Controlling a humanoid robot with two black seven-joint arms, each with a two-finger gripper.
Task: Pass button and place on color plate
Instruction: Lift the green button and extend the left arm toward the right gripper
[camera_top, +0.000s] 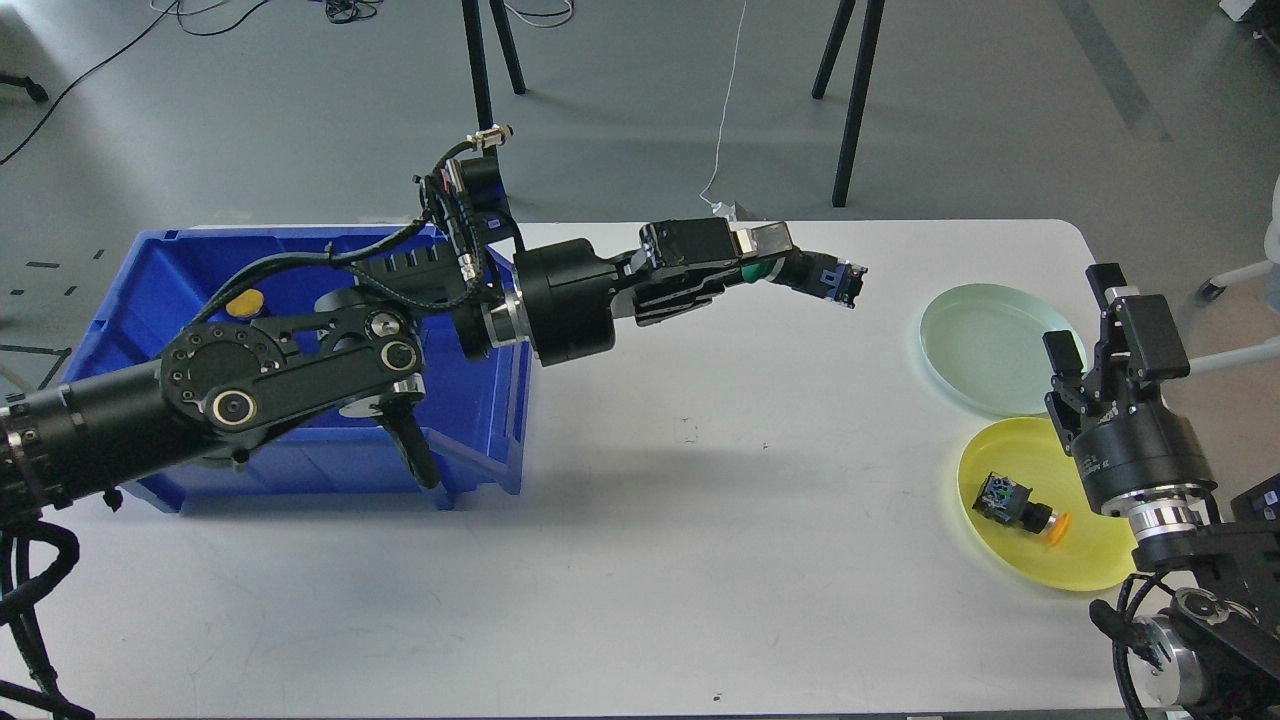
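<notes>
Buttons: one (812, 275) pinched in left fingers (745, 262), one (1020, 505) on yellow plate (1090, 560); right fingers (1095, 320) spread.

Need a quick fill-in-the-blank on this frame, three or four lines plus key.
1. The left gripper holds a button with a ____ cap.
2. The yellow-capped button lies on the ____ plate.
3. The green plate holds ____ buttons.
4. The bin is ____.

Missing: green; yellow; no; blue
</notes>
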